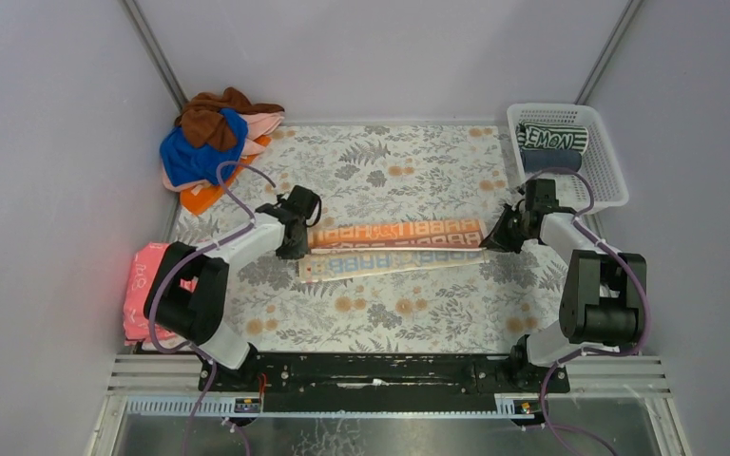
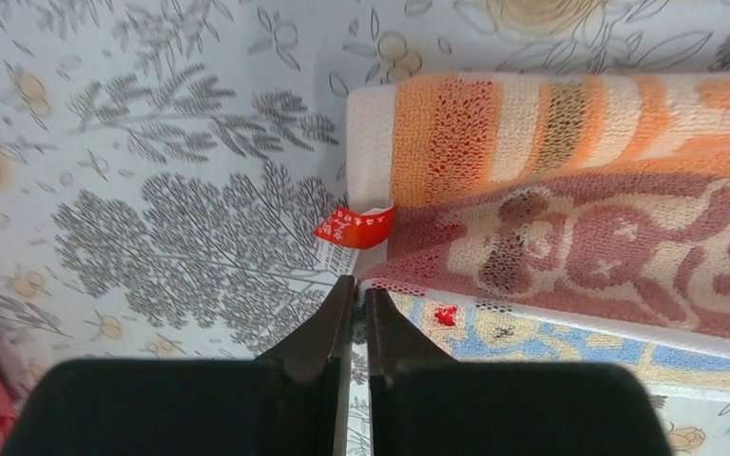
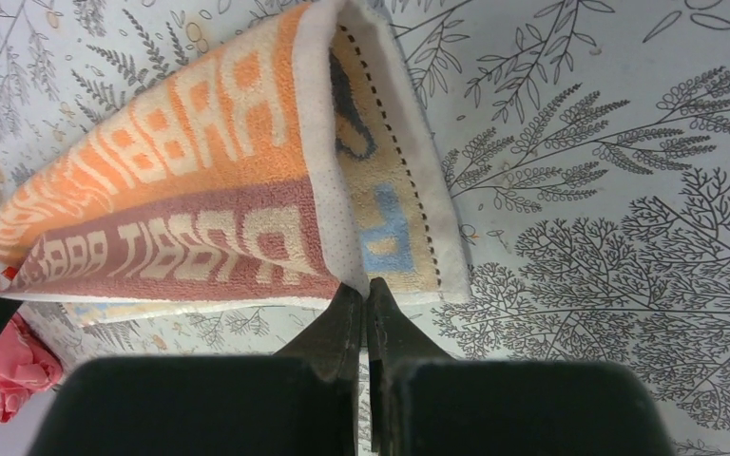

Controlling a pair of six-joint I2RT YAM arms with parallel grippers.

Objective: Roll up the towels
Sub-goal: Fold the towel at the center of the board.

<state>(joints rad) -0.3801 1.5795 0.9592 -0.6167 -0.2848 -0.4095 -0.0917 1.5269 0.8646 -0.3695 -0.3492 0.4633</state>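
Floral tablecloth (image 1: 390, 313), lettered towel (image 1: 394, 249); grey walls (image 1: 390, 57)

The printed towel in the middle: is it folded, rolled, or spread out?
Folded lengthwise, not rolled: the printed towel lies as a long strip, one layer lapped over another.

The floral-printed worktop (image 1: 390, 161) is crossed from 9 to 3 o'clock by the long folded letter-printed blue-orange-white terry towel (image 1: 394, 249). The left gripper (image 1: 296, 253) is clamped on its 9 o'clock end and the right gripper (image 1: 490, 245) on its 3 o'clock end. The left arm (image 1: 238, 245) slants in from 7 o'clock, the right arm (image 1: 570, 233) from 5.

Open surface runs from the strip to 12 o'clock, with a narrower band toward 6. A heap of brown, royal blue, pale pink and orange cloths (image 1: 211, 142) fills the 10 o'clock corner. The white plastic lattice basket (image 1: 611, 161) blocks 2 o'clock. The reddish-pink flat item with white print (image 1: 141, 285) lies at 8 o'clock. Grey walls (image 1: 48, 142) close 9, 12 and 3.
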